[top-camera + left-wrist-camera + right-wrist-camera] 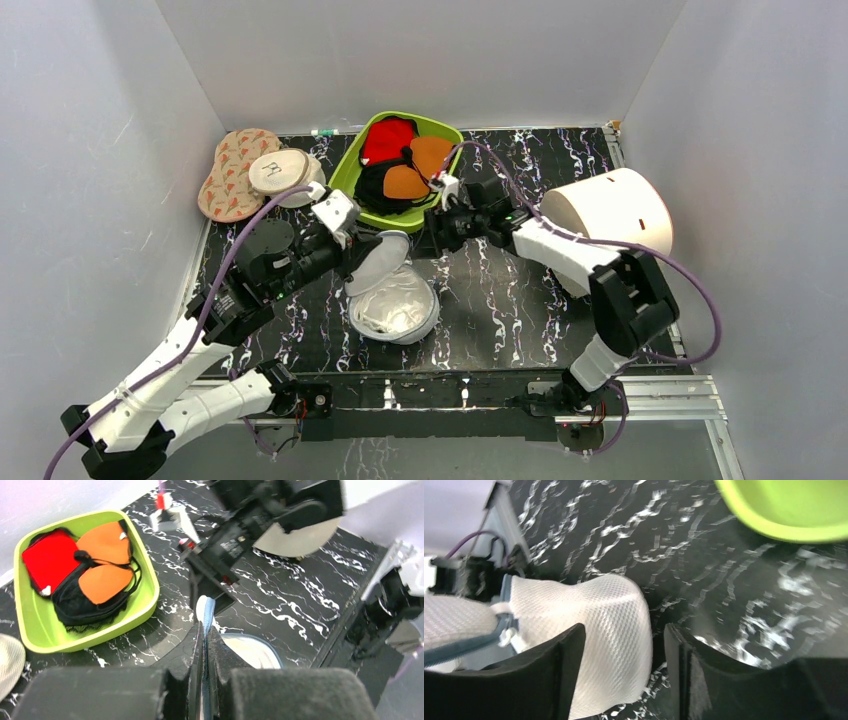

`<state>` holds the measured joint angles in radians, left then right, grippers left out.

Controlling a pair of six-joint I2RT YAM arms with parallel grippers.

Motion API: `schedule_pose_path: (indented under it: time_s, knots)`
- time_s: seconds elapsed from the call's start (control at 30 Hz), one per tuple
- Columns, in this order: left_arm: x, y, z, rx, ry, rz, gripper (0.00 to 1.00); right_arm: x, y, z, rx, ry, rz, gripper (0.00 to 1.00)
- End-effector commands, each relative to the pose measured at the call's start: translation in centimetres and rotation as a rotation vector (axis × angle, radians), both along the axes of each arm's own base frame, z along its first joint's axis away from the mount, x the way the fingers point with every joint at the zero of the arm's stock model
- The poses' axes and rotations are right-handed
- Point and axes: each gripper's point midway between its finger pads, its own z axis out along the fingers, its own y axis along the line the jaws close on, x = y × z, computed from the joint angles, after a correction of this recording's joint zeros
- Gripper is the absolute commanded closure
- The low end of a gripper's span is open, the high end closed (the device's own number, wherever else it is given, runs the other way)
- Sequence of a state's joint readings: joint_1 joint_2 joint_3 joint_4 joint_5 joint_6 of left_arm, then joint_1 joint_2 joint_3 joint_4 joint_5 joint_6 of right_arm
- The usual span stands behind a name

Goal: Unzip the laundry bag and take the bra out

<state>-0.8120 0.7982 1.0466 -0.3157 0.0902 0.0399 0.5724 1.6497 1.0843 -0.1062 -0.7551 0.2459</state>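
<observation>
Black marbled tabletop point(520, 300) between white walls is where I work, and the laundry bag point(380, 262) lies at its middle, between my two arms. The bag already gapes like a clamshell. My left claw point(204, 629) is pinched tight on the thin, blue-edged rim of the bag's upper half and holds that flap tilted up, so the mouth stays wide for the other arm.

Under the raised flap, in the bag's lower half, the bra point(393, 308) lies pale and glossy, uncovered from above. My right claw point(624, 635) is spread wide and holds nothing. It hangs just at the bag's far right side, and the mesh dome shows between its fingers. I judge it waits there to reach in for the bra.

The unzipping looks done to me; the removal is not. A green bin point(35, 630) of red, orange and black garments sits just behind the bag, and a large white cylinder point(615, 210) stands well to the bag's right.
</observation>
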Motion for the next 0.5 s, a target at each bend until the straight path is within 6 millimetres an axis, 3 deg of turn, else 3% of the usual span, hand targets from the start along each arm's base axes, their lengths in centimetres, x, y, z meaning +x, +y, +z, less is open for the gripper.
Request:
schedule_pose_path:
  time_s: [0.0, 0.13, 0.23, 0.33, 0.47]
  knots:
    - [2.1, 1.6, 1.5, -0.116, 0.056, 0.217, 1.0, 1.5, -4.0, 1.7, -0.152, 0.003, -0.274, 0.36]
    - [3.9, 3.5, 0.0, -0.107, 0.144, 0.413, 1.0, -0.3, -6.6, 0.4, -0.279, 0.067, -0.339, 0.25]
    - [4.4, 3.9, -0.8, -0.104, 0.195, 0.484, 1.0, -1.6, -7.2, 0.7, -0.303, 0.079, -0.37, 0.19]
    - [4.6, 3.6, -1.0, -0.109, 0.234, 0.504, 1.0, -3.0, -6.1, 2.1, -0.244, 0.091, -0.368, 0.13]
    - [4.9, 4.2, -0.4, -0.094, 0.26, 0.558, 1.0, -5.2, -2.8, 2.8, -0.21, 0.085, -0.304, 0.1]
